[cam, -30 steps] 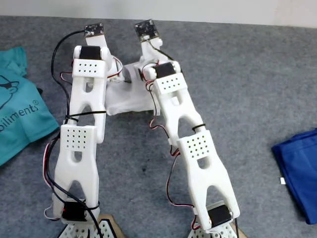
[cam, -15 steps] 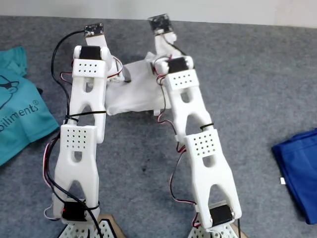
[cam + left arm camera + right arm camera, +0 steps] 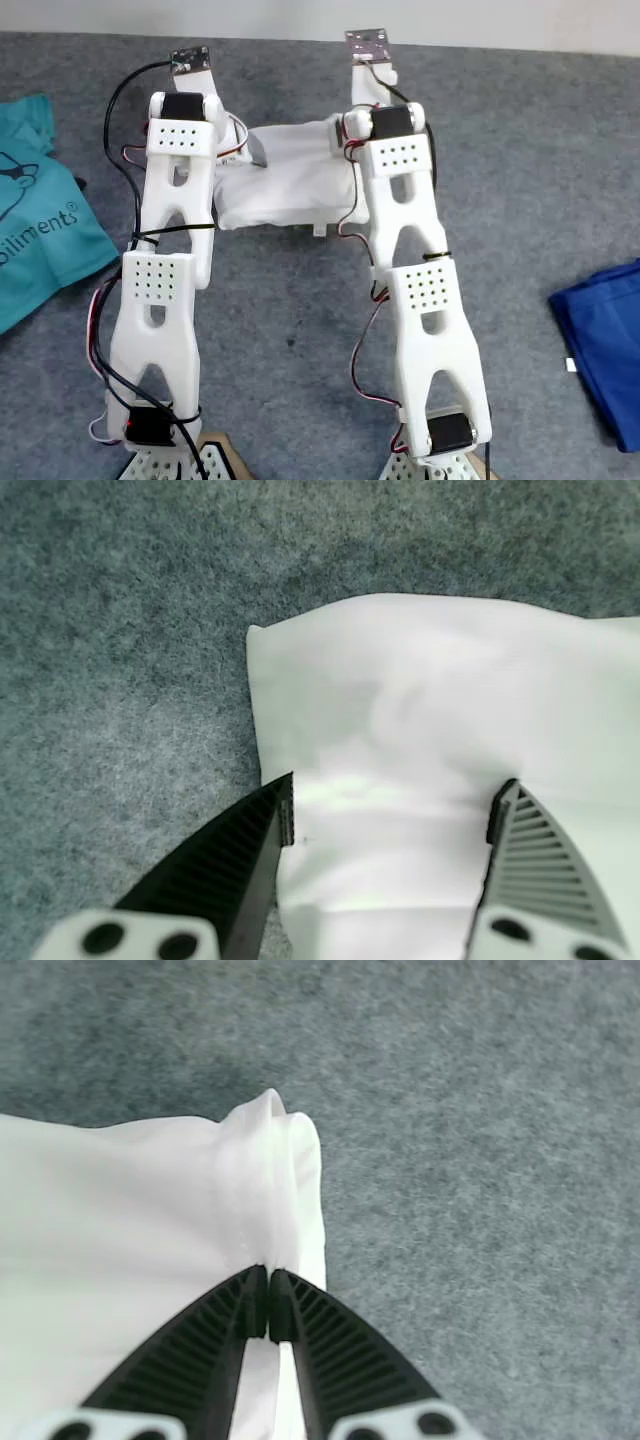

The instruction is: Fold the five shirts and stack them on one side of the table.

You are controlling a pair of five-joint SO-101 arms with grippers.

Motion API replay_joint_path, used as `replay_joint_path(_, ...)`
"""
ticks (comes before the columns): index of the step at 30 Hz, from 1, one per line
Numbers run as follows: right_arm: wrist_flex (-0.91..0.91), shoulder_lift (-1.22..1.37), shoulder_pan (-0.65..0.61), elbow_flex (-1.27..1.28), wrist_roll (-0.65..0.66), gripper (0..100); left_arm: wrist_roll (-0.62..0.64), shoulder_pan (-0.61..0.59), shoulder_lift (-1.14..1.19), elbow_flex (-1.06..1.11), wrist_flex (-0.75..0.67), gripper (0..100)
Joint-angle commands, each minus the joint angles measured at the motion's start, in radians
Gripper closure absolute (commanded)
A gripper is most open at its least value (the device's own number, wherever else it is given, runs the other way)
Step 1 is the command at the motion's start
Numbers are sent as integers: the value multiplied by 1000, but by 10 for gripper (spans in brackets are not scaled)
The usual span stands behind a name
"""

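Item: white shirt [image 3: 290, 185], partly folded, lying at 12 o'clock on the grey worktop [image 3: 520, 180] between the two arms' far ends.

Left claw [image 3: 390, 810]: fingers apart, straddling the shirt's 9 o'clock end with cloth spanning the gap. It probably rests on the fabric as a hold-down, though contact cannot be confirmed from the wrist view.

Right claw [image 3: 268, 1295]: fingers together, clamped on a rolled edge at the shirt's 3 o'clock end.

Change over the last second: the right claw has travelled toward 3 o'clock with the edge in its grip, while the left has kept its post. The shirt, a narrow bunch a second ago, now shows as a wider, flatter band between the arms.

Bearing on task: judged a spreading or smoothing stroke, pulling the cloth taut before the next fold. The fold on this piece is not yet finished, and the piece is not yet stacked.

Other stock: teal shirt [image 3: 40, 230] at 9 o'clock, loosely spread at the worktop edge; blue shirt [image 3: 605, 340] at 4 o'clock, also at the edge. Only the blue one is well apart from the arms.
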Motion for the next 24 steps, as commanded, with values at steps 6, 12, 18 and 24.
replay_joint_path(6,-18,24,25,-99,83,911,9,-18,-15,-42,-12,688)
replay_joint_path(12,30,1,24,-217,89,816,9,-18,-15,-42,-12,688)
replay_joint_path(18,223,-119,-28,-216,-3,879,9,-18,-15,-42,-14,688)
replay_joint_path(24,262,-108,-71,-216,-17,986,9,-18,-15,-42,-14,688)
